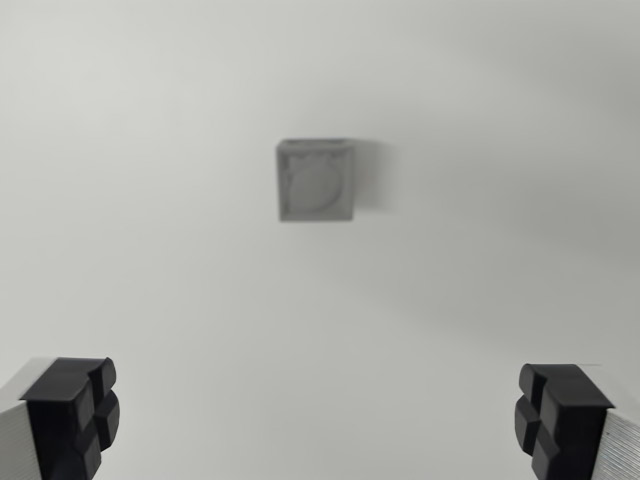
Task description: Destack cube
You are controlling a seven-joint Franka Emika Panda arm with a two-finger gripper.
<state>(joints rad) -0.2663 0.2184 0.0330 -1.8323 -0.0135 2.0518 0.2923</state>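
Well, the gripper (320,425) is spread wide, its two black fingertips (72,415) sitting at the bottom corners of the wrist view, one at the wrist view's left and the other at the wrist view's right. Nothing is between them; the gap holds only bare pale surface, and neither pad touches anything. Each tip is a dark, notched block mounted on a lighter grey finger body that runs off the lower edge of the picture.

Up above that gap, well apart from the fingers and a little left of the centre line, sits the cube (316,180). It is grey and looks square from here, with a raised rim around its top face and a lighter round shape inside that rim. It is out of focus, so finer marks on it cannot be read. A soft shadow falls off its side toward the wrist view's right. Whether it is one cube or one resting on another cannot be told from straight overhead.

It rests on a plain white table (150,250), evenly lit and featureless.

As for the arm, the camera looks steeply down, so the hand points downward at the table, hanging clear above it.
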